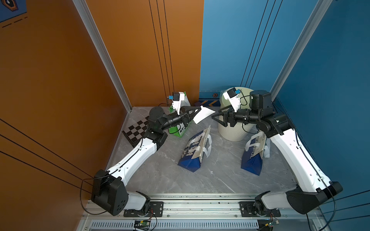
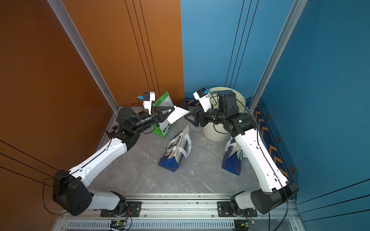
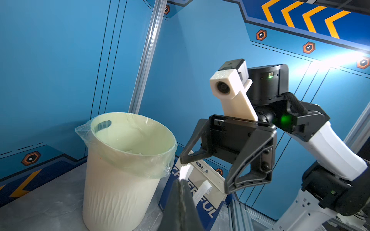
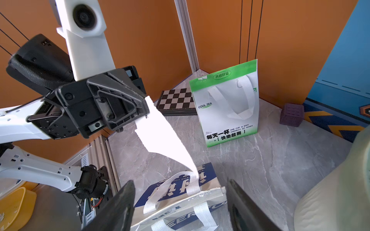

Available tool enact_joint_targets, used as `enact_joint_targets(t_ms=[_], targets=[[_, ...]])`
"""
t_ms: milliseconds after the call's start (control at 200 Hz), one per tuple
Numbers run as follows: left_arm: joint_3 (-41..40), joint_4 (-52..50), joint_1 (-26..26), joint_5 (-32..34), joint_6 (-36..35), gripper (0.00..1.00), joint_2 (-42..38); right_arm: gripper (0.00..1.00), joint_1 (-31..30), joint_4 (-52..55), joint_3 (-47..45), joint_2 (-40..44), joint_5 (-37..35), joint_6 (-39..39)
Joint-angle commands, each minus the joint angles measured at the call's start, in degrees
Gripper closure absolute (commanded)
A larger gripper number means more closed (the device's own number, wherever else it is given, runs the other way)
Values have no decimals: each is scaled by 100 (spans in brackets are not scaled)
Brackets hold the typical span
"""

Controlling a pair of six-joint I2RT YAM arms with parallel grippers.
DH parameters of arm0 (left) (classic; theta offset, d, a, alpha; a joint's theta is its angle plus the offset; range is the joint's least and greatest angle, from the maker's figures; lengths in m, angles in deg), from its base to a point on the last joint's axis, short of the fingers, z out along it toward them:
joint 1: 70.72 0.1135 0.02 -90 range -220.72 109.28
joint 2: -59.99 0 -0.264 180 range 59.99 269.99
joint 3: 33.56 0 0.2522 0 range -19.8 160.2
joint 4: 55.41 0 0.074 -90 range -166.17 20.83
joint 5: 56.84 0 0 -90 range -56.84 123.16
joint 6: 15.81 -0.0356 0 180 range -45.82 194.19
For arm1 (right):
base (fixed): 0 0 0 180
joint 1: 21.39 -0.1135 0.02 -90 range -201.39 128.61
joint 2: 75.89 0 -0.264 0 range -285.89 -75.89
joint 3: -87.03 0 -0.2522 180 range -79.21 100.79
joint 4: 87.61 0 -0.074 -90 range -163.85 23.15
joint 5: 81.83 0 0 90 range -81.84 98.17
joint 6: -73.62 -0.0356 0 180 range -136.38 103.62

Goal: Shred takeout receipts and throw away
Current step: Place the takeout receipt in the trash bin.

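**Item: takeout receipt (image 1: 203,116).** One piece of plain white, thin paper, blank on the face that shows. It is held in the air above the far middle of the table (image 1: 160,176), between the two arms. In the right wrist view one long edge is ragged, as torn paper is, and the sheet curls and narrows toward its free end. No other slip can be made out with certainty.

**Held by:** left gripper (image 1: 197,113), fingers closed flat on the paper's left end.

**Long axis:** runs left to right, from the left fingers out toward the right arm. The free end is unsupported.

**Opposing tool:** right gripper (image 1: 217,114), jaws spread wide and empty. It faces the free end from the right at about the same height, near but apart from it. It is the only free hand. Judgement: the next move turns on this gap, since the right jaws need to come leftward over the free end before a pull apart can tear the sheet again.

**Disposal point:** cream bin (image 1: 230,132) with a clear liner, standing far right, behind and below the right gripper.

**Surroundings:**
- green-and-white bag (image 4: 226,104), upright at far left behind the left gripper
- blue-and-white bag (image 1: 194,154), lying in the middle below the paper
- second blue bag (image 1: 253,158), at the right beside the bin
- checkerboard (image 1: 136,128), at the left wall
- purple block (image 4: 291,115), at the far wall
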Motion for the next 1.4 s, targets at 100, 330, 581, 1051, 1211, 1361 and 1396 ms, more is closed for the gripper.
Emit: enact_joint_targets(t_ms=[100,330,581,1051,1211,1361,1396], targets=[[153,230,-98,-448,143,100,-23,44,-237,-15,109,-155,402,174],[160,235,-106,-442,130,100,24,99,-380,-79,277,-249,453,83],[-145,228,249,535,76,57,-155,100,-157,-357,96,-70,-816,-299],[-1023,-1014,1097,2253,-1051,36,-1110,100,1453,-476,-103,-333,-4257,-765],[-1226,-1518,1277,2918,-1350,36,-1386,100,1695,-447,145,-783,-4145,-955],[-1345,-1863,1488,3367,-1425,36,-1599,100,1713,-268,382,-1222,-4210,-945],[-1360,-1970,1537,3452,-1426,36,-1622,100,1719,-215,382,-1309,-4232,-943]])
